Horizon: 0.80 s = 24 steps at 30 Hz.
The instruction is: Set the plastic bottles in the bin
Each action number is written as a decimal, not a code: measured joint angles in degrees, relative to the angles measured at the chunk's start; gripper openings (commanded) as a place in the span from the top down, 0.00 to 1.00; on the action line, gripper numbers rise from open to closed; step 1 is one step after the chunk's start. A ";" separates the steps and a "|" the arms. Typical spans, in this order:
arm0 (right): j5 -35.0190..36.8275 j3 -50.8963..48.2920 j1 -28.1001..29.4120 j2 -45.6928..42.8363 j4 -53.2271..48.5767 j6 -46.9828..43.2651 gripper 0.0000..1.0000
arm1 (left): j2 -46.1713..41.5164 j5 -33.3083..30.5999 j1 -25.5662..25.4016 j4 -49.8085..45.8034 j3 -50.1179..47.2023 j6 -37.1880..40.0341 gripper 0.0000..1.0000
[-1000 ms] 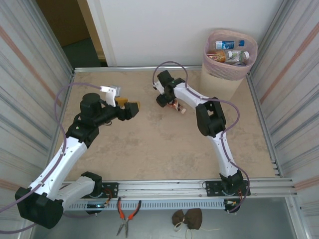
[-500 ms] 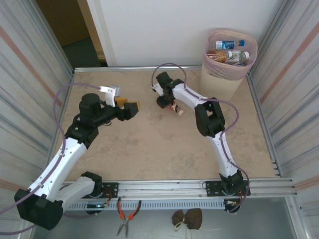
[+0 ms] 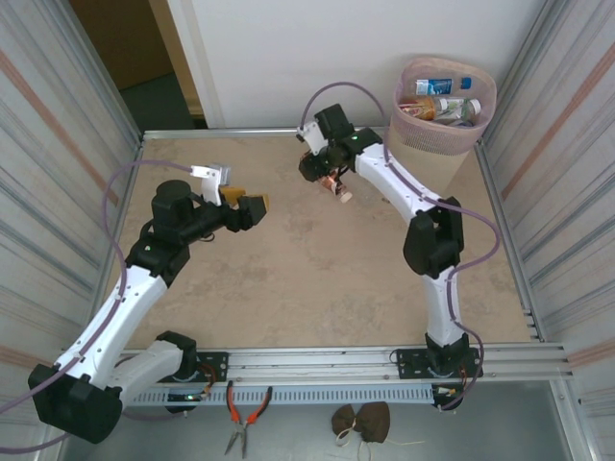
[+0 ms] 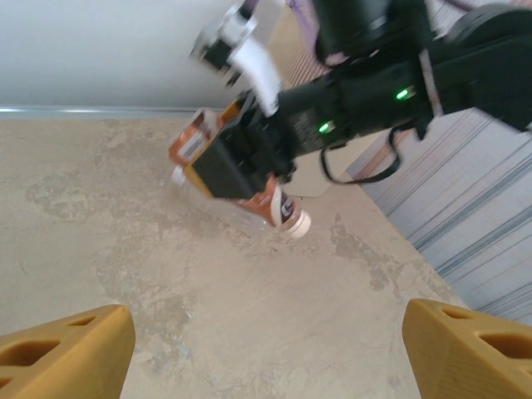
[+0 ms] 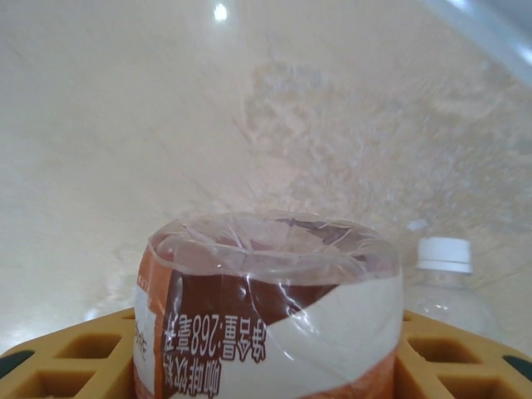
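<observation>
Just above the far middle of the table (image 3: 288, 279), the right hand (image 3: 327, 179) is closed on a brown-labelled bottle (image 3: 333, 182). Its fingers clamp the body from both sides. The bottle hangs tilted, with its pale cap (image 3: 344, 196) pointing down and toward the right. From the left wrist camera the same bottle (image 4: 274, 204) shows an orange and brown label and sits crosswise in the dark right hand (image 4: 237, 170), clear of the table surface. From the right wrist camera its crumpled clear base (image 5: 266, 249) faces the lens between the two yellow fingers (image 5: 58, 366).

Below and to the right in that view, a clear bottle with a white cap (image 5: 445, 253) lies on the table.

The left hand (image 3: 246, 200) hovers over the left part of the table with its jaws wide apart and nothing between them. Its yellow fingertips (image 4: 66, 345) stand at the two bottom corners of its own camera's view.

The bin (image 3: 423, 158) stands at the far right corner of the table, well apart from the held bottle, with several bottles (image 3: 442, 101) already inside its pink-lined rim.
</observation>
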 measured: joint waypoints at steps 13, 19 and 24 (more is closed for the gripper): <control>-8.63 0.00 -12.31 -15.47 1.62 2.49 0.52 | 0.02 0.50 0.02 1.66 -1.40 -0.72 0.16; -13.20 0.00 -23.56 -19.78 7.10 7.04 0.54 | 0.02 0.52 0.02 1.77 -1.97 -1.07 0.16; -16.55 0.02 -33.77 -20.35 13.51 14.01 0.55 | 0.02 0.52 0.02 1.77 -2.03 -1.07 0.16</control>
